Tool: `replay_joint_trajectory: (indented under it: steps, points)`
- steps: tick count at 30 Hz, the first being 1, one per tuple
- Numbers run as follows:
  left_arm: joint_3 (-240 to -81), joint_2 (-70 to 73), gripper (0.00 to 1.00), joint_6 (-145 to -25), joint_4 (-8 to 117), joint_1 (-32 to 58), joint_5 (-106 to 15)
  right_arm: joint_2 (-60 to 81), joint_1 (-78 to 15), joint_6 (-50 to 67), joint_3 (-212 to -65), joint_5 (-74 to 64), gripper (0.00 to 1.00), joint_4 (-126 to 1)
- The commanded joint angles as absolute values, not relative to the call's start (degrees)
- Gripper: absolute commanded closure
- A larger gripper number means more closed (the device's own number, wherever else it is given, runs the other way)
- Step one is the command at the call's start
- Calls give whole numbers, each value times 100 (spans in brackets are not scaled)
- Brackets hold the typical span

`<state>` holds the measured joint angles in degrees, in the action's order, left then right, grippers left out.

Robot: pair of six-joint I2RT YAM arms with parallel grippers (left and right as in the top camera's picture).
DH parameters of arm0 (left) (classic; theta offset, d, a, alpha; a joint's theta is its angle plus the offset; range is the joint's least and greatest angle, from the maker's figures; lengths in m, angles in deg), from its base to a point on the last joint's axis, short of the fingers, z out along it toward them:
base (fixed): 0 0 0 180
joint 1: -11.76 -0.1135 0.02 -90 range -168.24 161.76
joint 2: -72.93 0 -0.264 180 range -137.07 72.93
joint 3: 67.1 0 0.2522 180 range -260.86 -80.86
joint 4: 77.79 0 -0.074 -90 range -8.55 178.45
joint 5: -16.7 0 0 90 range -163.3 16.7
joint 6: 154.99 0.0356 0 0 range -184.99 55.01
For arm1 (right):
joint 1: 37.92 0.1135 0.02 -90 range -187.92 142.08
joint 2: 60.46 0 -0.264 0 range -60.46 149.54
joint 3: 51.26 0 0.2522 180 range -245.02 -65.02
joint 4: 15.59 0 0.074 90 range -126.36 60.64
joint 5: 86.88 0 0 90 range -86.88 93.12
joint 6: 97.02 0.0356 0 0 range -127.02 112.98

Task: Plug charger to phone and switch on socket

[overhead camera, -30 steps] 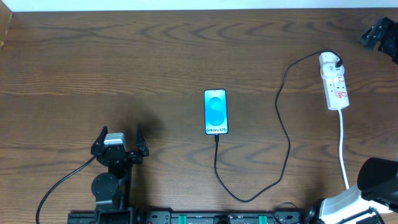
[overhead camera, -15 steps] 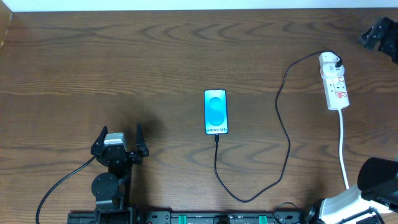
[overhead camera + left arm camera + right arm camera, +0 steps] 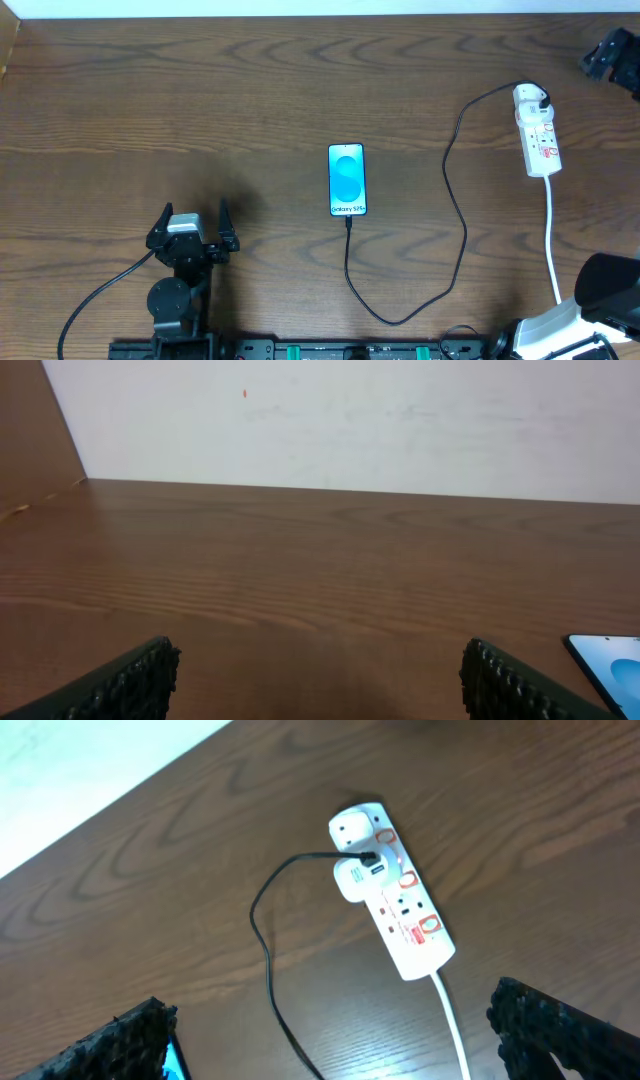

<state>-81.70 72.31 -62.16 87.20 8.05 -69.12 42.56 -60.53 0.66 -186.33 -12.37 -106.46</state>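
Table lot: charger (image 3: 347,250) and phone (image 3: 347,180) lying joined, socket (image 3: 540,135) waiting for its switch.
The wooden table (image 3: 200,90) is carrying the cable, which is looping from the centred phone to the socket at far right, its tip seemingly seated. The right gripper (image 3: 330,1005), jaws wide and empty, is hovering over the socket and should be pressing one fingertip squarely on the switch, avoiding the plug and cable. The left gripper (image 3: 194,212), likewise open and empty, is sitting well apart, obstructing nothing.

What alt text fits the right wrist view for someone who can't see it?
A white socket strip with red markings lies on a brown wooden table, the charger plugged in near its far end, black cable curving toward the camera. The right gripper hangs above, jaws wide open and empty.
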Motion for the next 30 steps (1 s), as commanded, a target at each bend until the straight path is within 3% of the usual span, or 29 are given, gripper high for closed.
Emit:
replay_joint_trajectory:
  steps: [1,14,30]
  points:
    - [-8109,7270,10,-6247,8481,775,-6732,4247,-5953,112,-18629,-1180,1,-10554]
    - [-8109,7270,10,-6247,8481,775,-6732,3740,-4735,127,-18203,-282,1,-9286]
    - [-8109,7270,10,-6247,8481,775,-6732,870,-4451,442,-12249,-183,1,-5459]
